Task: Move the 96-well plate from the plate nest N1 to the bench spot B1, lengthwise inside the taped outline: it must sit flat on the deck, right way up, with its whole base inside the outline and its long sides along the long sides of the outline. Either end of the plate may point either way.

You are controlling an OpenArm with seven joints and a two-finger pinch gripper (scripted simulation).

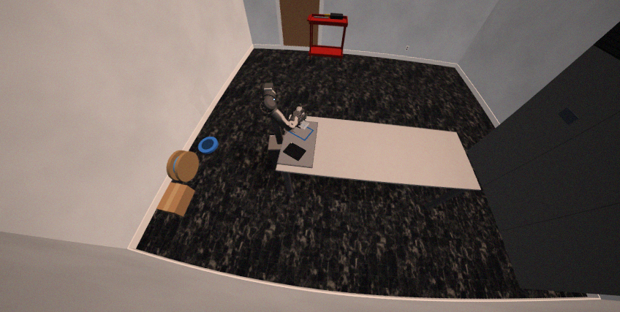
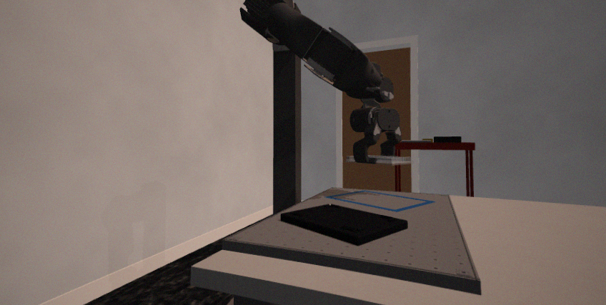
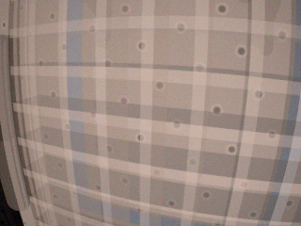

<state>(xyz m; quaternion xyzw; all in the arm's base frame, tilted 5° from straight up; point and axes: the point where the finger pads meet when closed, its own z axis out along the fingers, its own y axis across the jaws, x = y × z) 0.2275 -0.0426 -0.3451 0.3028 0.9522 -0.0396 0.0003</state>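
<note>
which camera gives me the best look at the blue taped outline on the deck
The exterior view: the blue taped outline shows whole, beyond the black plate nest, with the held 96-well plate above it. The top view shows it small, partly covered. The wrist view catches only blue strips through the plate.

The 96-well plate [image 2: 382, 159] appears as clear, see-through plastic; in the wrist view its pale grid [image 3: 150, 120] lets the deck show through. The deck [image 2: 425, 242] looks like matt grey metal, smooth, dotted with small holes. The plate nest [image 2: 344, 223] is matt black. The outline [image 2: 399, 208] reads as flat blue tape. The gripper [image 2: 376, 155] has a dark, dull finish.
</note>
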